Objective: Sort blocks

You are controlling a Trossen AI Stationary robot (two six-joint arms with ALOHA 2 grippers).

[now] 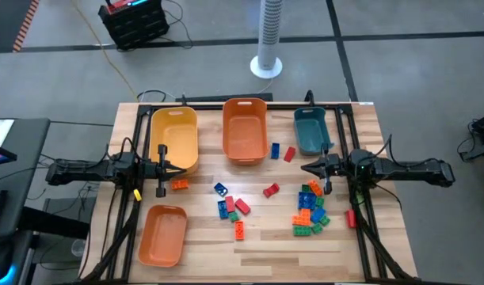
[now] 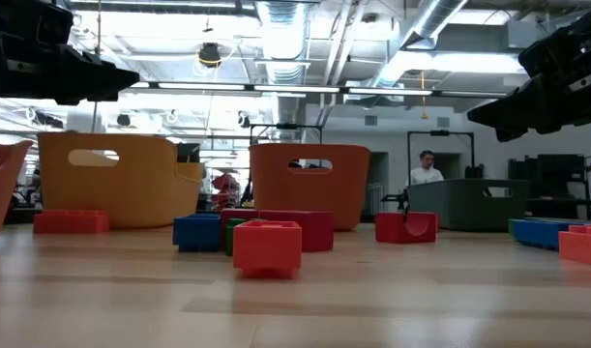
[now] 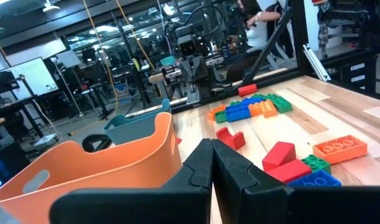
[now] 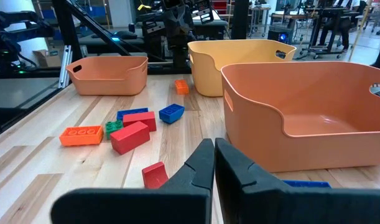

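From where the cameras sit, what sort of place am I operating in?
Likely a robotics lab or workshop: a wooden table with framed arm mounts, more rigs and workstations behind, exposed ceiling ducts, and a person at a bench.

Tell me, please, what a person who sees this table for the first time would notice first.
Probably the four bins: a yellow bin, a large orange bin and a teal bin along the far edge, and a smaller orange bin at the near left. Next, the colourful blocks, scattered mid-table and heaped densest on the right. The left gripper and right gripper hover shut at either side, holding nothing.
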